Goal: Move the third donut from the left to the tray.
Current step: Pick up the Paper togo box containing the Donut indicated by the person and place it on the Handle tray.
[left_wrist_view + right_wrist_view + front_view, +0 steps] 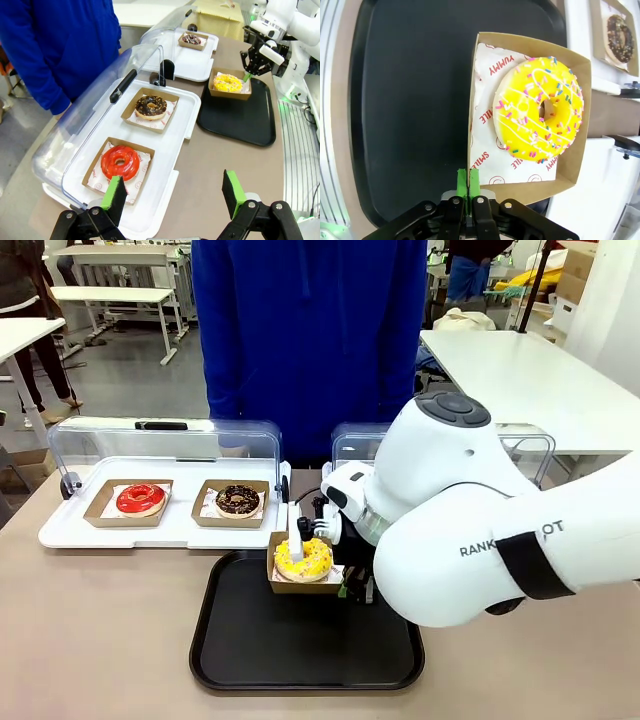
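Observation:
The third donut (303,557) (227,82) (538,107), yellow-iced with coloured sprinkles, lies in its brown cardboard holder (581,95). My right gripper (346,587) (248,76) (468,183) is shut on the holder's side wall, green pads pinched together on the card. The holder is over the far edge of the black tray (300,645) (240,117) (405,100); whether it rests on the tray I cannot tell. My left gripper (172,195) hangs open above the table's left end, holding nothing, well apart from the donut.
A white tray (70,532) (172,150) with its clear lid raised holds a red donut (140,499) (120,161) and a chocolate donut (238,500) (151,106). Another white tray (195,62) carries a chocolate donut (191,39). A person in blue (310,330) stands at the far side.

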You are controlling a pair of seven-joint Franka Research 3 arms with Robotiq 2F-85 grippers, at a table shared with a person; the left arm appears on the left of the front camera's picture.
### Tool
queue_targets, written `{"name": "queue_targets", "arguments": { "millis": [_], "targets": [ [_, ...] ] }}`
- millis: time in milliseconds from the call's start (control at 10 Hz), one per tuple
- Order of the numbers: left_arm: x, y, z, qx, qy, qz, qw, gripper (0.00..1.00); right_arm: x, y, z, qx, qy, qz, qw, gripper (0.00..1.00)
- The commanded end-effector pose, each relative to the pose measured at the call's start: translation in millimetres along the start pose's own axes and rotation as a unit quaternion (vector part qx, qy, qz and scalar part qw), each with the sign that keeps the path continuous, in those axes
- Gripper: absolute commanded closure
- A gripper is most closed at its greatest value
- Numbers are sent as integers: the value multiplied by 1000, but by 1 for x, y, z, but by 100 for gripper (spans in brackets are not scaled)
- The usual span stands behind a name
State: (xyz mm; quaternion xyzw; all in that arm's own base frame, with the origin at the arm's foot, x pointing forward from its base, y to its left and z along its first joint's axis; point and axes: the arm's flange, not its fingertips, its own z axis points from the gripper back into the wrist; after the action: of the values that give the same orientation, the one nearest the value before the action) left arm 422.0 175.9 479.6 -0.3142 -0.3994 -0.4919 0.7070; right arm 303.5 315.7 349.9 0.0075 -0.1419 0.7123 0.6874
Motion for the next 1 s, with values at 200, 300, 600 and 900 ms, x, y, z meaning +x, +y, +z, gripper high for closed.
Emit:
{"name": "queue_targets", "arguments": {
  "millis": [200, 300, 600, 900],
  "targets": [
    [3, -1, 0, -2, -7, -7, 1000, 0, -17, 25, -10, 14, -13, -2, 1000, 100],
    [3, -1, 0, -2, -7, -7, 1000, 0, -18, 27, -13, 18, -11, -1, 1000, 100],
    [3, -1, 0, -2, -7, -7, 1000, 0, -21, 29, -20, 38, 1, -1, 999, 100],
    [3, -1, 0, -2, -7, -7, 1000, 0, -24, 26, -27, 57, 1, -2, 998, 100]
  ]
}}
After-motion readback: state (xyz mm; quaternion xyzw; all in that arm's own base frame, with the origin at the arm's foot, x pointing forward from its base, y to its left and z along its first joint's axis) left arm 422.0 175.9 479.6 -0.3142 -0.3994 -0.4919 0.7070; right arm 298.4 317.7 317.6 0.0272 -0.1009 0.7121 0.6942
